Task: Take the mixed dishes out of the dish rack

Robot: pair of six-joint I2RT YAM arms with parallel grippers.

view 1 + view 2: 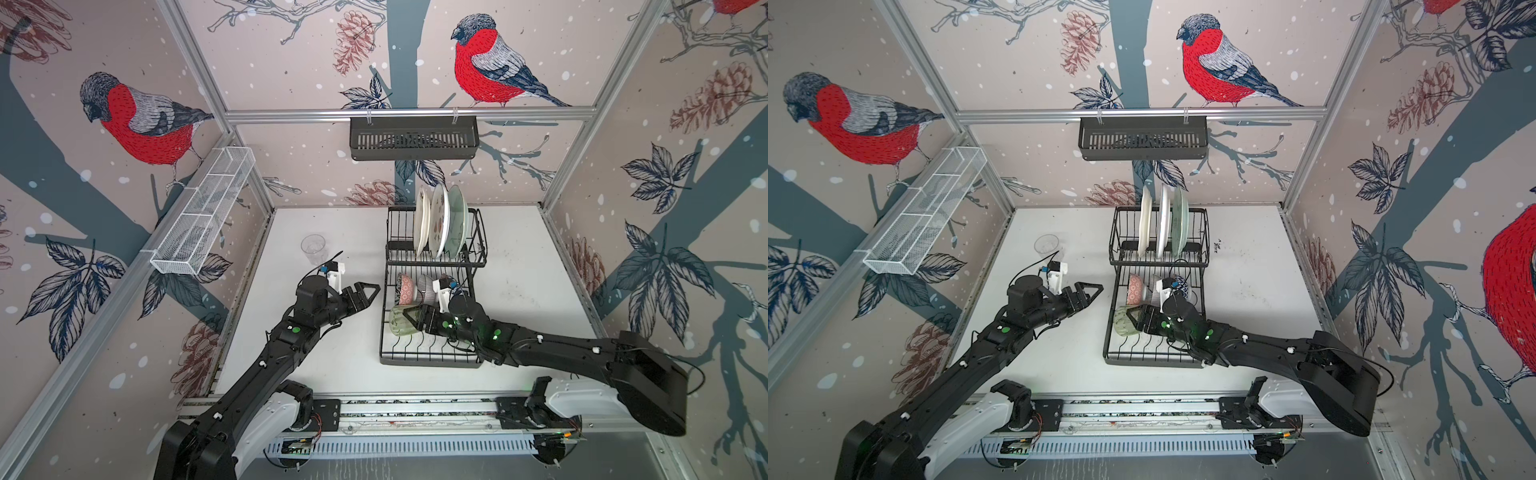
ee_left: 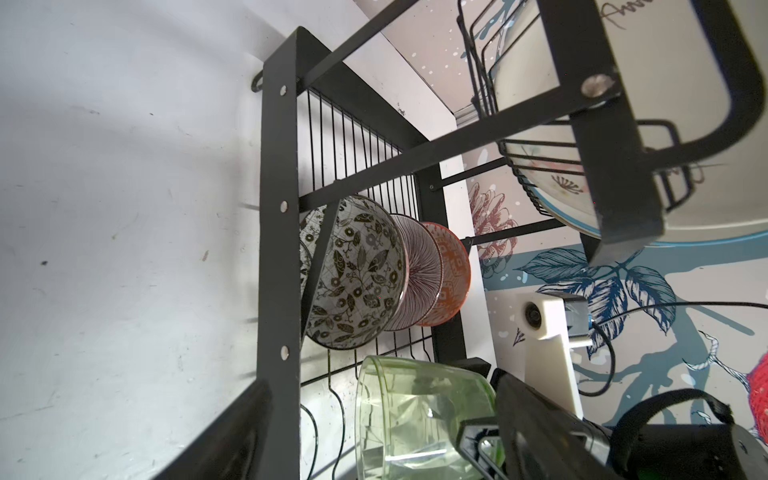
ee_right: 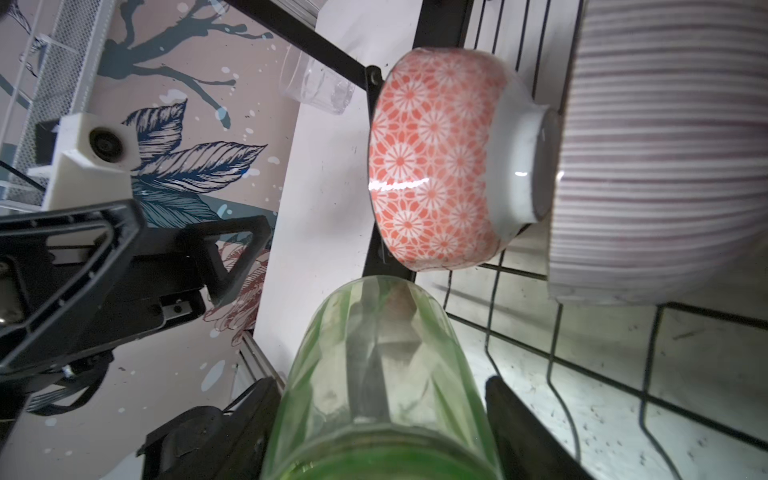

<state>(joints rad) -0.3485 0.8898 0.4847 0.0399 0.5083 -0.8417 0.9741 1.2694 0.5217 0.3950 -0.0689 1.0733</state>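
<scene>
The black wire dish rack stands mid-table. Its raised section holds three plates upright. Three patterned bowls stand on edge in the lower tray. My right gripper is shut on the green tumbler, which it holds sideways at the tray's left edge with its mouth pointing left. My left gripper is open and empty just left of the rack, close to the tumbler's mouth. A clear tumbler stands upright on the table, back left.
A black slotted basket hangs on the back wall above the rack. A long white mesh basket is fixed along the left wall. Both arm bases sit on the front rail. Wallpapered walls close in three sides.
</scene>
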